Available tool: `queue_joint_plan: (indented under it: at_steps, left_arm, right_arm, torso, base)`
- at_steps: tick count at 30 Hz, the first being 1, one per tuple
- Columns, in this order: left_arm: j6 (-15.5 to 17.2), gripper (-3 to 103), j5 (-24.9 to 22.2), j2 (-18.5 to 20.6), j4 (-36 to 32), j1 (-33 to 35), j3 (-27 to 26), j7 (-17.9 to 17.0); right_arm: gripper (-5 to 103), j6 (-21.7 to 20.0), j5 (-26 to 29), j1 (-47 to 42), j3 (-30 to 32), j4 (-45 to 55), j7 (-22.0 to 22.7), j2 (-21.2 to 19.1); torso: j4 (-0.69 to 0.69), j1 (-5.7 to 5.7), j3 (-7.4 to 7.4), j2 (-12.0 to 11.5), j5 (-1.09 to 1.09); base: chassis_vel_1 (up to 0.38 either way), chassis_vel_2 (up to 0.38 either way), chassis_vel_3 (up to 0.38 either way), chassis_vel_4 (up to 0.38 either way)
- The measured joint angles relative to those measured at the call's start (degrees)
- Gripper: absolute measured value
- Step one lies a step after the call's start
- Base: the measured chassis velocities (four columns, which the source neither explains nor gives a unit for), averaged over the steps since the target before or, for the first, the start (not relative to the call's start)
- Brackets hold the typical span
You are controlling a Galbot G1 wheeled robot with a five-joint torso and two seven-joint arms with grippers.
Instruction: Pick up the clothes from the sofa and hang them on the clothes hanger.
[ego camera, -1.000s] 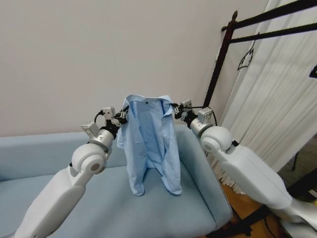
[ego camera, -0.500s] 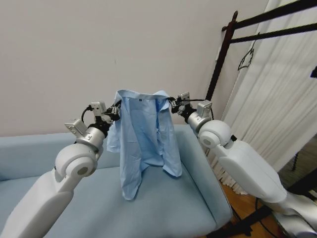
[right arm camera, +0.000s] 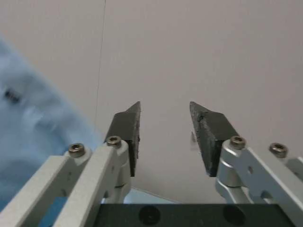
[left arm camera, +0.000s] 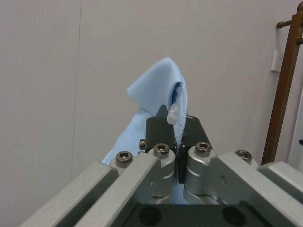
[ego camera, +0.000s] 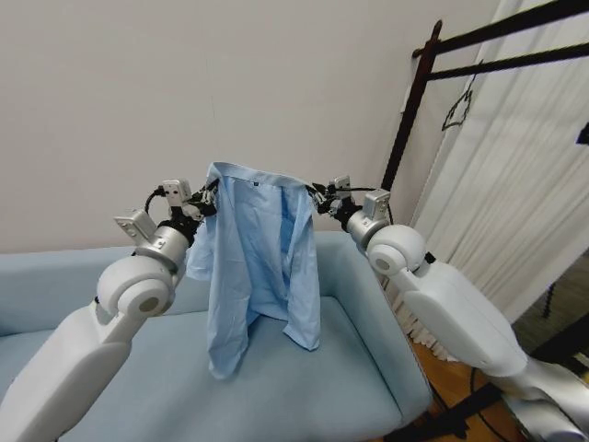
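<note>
A light blue shirt (ego camera: 258,249) hangs in the air above the pale blue sofa (ego camera: 350,387), spread between my two arms. My left gripper (ego camera: 204,198) holds its left shoulder; in the left wrist view the left gripper (left arm camera: 179,135) is shut on a fold of the shirt (left arm camera: 158,92). At the shirt's other shoulder is my right gripper (ego camera: 317,196). The right wrist view shows the right gripper (right arm camera: 165,132) open, with bare wall between the fingers and the shirt (right arm camera: 28,118) off to one side.
A dark wooden clothes rack (ego camera: 409,110) with horizontal bars stands right of the sofa; its post (left arm camera: 284,85) appears in the left wrist view. A white curtain (ego camera: 515,184) hangs behind it. A plain wall backs the sofa.
Both arms have swung to the left and slightly up, carrying the shirt with them. Its hem now hangs farther left over the seat.
</note>
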Motion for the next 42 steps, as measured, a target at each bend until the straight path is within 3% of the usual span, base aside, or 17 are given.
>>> queue_joint_plan:
  at_steps: [2, 8, 11, 13, 14, 17, 22, 32, 38, 42]
  left_arm:
    - [0.13, 0, -0.45, 0.29, 0.94, -1.19, 0.62, 0.10]
    - [0.38, 0, -0.98, 0.82, 2.47, -2.97, 1.49, 0.73]
    - [0.48, 0, -1.18, 1.33, 2.38, -2.77, 1.55, 0.88]
    - [0.51, 0, -1.20, 1.54, 2.17, -2.26, 1.52, 0.92]
    - [0.51, 0, -1.20, 1.54, 2.17, -2.26, 1.52, 0.92]
    - [0.51, 0, -1.18, 1.80, 2.01, -1.49, 1.07, 1.11]
    - [0.50, 0, -0.82, 1.84, 2.10, -0.42, 0.22, 1.58]
    - [-0.10, 0, 0.69, -0.13, 1.97, 2.42, -1.77, 2.73]
    - [-0.27, 0, 1.30, -1.37, 1.37, 3.71, -2.34, 3.15]
    - [-0.34, 0, 1.40, -2.18, 0.59, 4.51, -3.08, 3.39]
  right_arm:
    - [45, -0.05, 1.81, -0.49, 0.75, 0.22, -0.09, -0.36]
    - [61, -0.13, 1.96, -1.60, 2.65, 0.46, 0.65, -0.89]
    - [78, -1.13, 0.13, -0.76, 3.33, 0.79, 6.14, -0.95]
    - [83, -2.77, -0.13, 0.95, 3.23, 1.22, 11.63, -0.84]
    - [83, -2.77, -0.13, 0.95, 3.23, 1.22, 11.63, -0.84]
    - [98, -4.58, 0.26, 4.87, 2.34, 1.23, 17.95, -1.28]
    - [100, -6.35, 3.25, 13.57, -0.12, -1.32, 24.22, -2.55]
    - [100, -7.39, 4.25, 31.91, -6.39, -16.01, 29.01, -4.30]
    - [100, -7.89, 4.65, 38.13, -9.21, -21.83, 32.95, -2.94]
    - [100, -7.76, 4.22, 42.57, -11.47, -31.19, 35.20, 0.15]
  torso:
    - [0.00, 0.00, 0.00, 0.00, 0.00]
    - [0.00, 0.00, 0.00, 0.00, 0.01]
    - [0.00, 0.00, 0.00, 0.00, 0.01]
    - [0.00, 0.00, 0.00, 0.00, 0.00]
    - [0.00, 0.00, 0.00, 0.00, 0.00]
    - [0.00, 0.00, 0.00, 0.00, 0.00]
    - [0.00, 0.00, 0.00, 0.00, 0.00]
    - [-0.01, 0.00, 0.00, 0.00, 0.01]
    - [-0.01, 0.00, 0.00, 0.00, 0.00]
    - [0.01, 0.00, 0.00, 0.00, 0.00]
  base:
    - [0.000, 0.000, 0.000, 0.000]
    - [0.000, 0.000, 0.000, 0.000]
    - [0.000, 0.000, 0.000, 0.000]
    - [0.000, 0.000, 0.000, 0.000]
    - [0.000, 0.000, 0.000, 0.000]
    - [0.000, 0.000, 0.000, 0.000]
    - [0.000, 0.000, 0.000, 0.000]
    - [0.000, 0.000, 0.000, 0.000]
    - [0.000, 0.000, 0.000, 0.000]
    - [0.000, 0.000, 0.000, 0.000]
